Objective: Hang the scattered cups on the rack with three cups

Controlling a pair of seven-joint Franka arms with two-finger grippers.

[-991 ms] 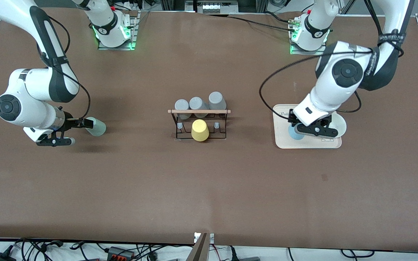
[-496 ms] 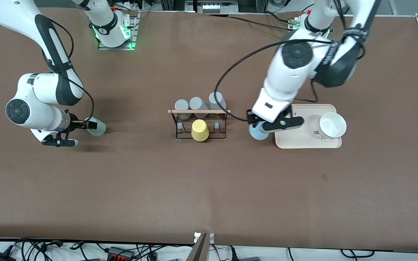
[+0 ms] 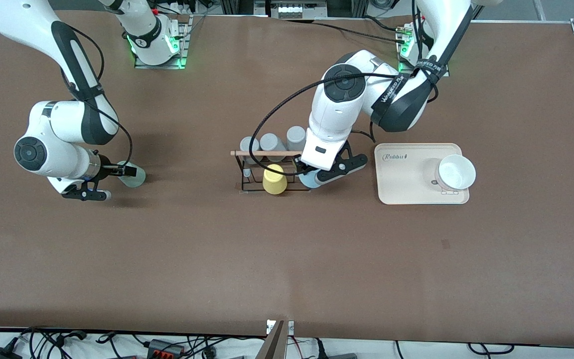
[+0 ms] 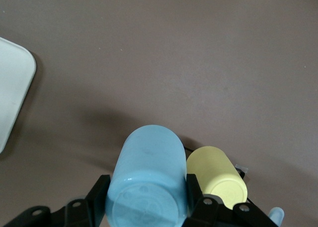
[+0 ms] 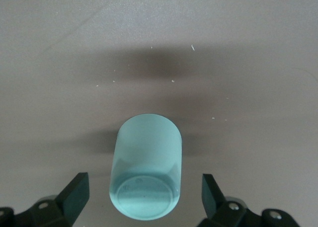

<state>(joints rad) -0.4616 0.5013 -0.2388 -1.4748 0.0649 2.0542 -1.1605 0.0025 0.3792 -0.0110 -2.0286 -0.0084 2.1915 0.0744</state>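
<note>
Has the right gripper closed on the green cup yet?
No, in the right wrist view the right gripper has its jaws spread wide, with clear gaps on both sides of the green cup.

The mint green cup (image 5: 145,168) stands upside down on the brown table (image 5: 238,48), base facing the camera. The right gripper (image 5: 145,193) has its fingers (image 5: 74,192) spread wide on both sides, not touching it.
</note>
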